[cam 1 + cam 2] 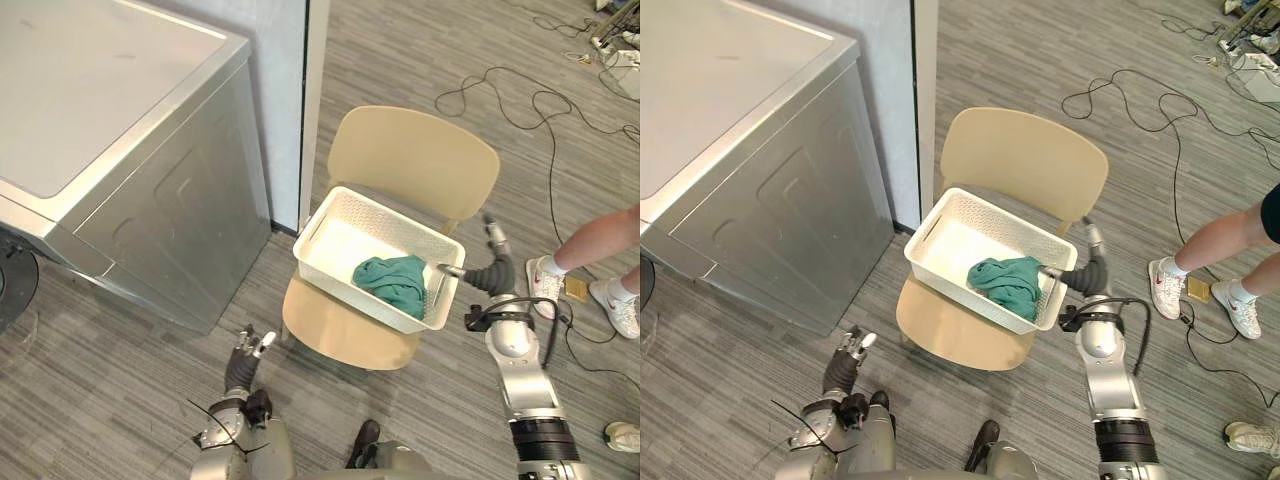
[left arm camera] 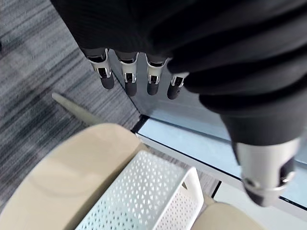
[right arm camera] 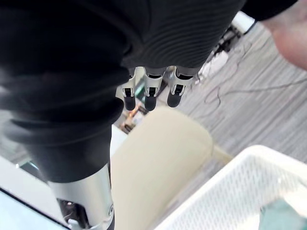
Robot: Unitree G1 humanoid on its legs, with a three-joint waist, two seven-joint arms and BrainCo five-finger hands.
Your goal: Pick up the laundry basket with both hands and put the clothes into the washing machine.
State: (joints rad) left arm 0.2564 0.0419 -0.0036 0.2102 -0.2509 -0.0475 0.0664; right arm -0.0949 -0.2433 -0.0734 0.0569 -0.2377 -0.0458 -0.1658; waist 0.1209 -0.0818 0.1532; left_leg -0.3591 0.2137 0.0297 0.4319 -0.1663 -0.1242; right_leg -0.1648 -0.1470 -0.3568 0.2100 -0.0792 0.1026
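right, clearance first: the chair (image 1: 415,150) sits just beside the washing machine (image 1: 150,200), with a pale wall panel (image 1: 285,100) standing between them at the back. floor on the chair's left front side is open, and the left hand (image 1: 247,352) hangs low there, near the seat's front-left edge. the right side is tighter: a person's leg (image 1: 600,235) and white shoes (image 1: 545,285) are near the right arm, and loose cables (image 1: 520,100) trail over the floor behind the chair. the washer's top is flat and shut from this angle; can't see its door.

containers: a white perforated laundry basket (image 1: 372,214) rests on the chair seat, skewed, with one short end toward the washer and the other toward the right hand (image 1: 487,272). a green cloth (image 1: 393,280) is bunched in the basket's right-hand end and the rest of the basket floor is bare.

hands: the right hand is at the basket's right short end, fingers (image 3: 149,93) straight and pointing past the chair back, not wrapped on anything. its thumb (image 1: 450,270) reaches to the basket rim; can't tell if it touches. the left fingers (image 2: 127,79) are straight too, holding nothing, with the basket's left end below and ahead of them, apart from it. the basket is on the seat and neither hand grips it.
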